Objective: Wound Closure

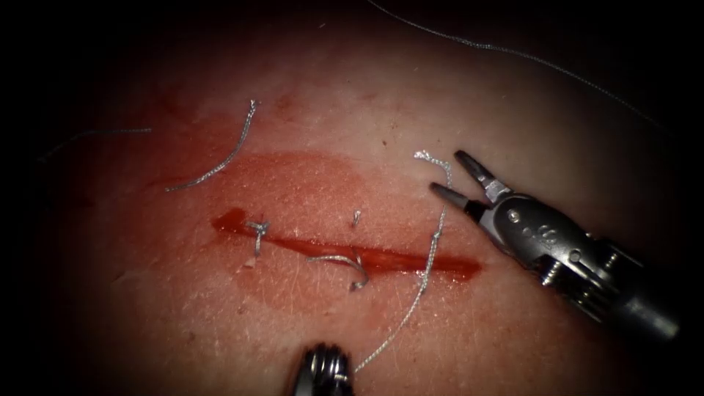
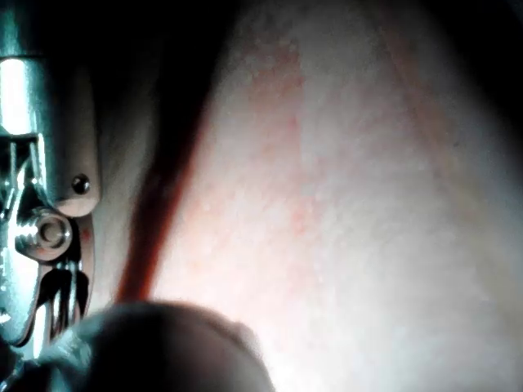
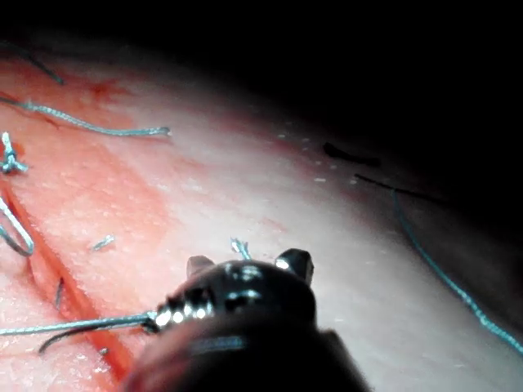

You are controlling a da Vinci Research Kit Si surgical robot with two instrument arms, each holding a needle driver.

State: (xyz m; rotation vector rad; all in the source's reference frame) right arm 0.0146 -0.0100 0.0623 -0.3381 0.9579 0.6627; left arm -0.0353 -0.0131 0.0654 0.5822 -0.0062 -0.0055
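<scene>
My right tool [image 1: 449, 176] has its jaws spread wide, empty, straddling the thread's [image 1: 433, 249] frayed free end above the cut's [image 1: 381, 257] right end. My left tool [image 1: 323, 370] is cropped at the frame's bottom edge beside the thread; I can't tell its jaws. Can't make out the needle.
</scene>
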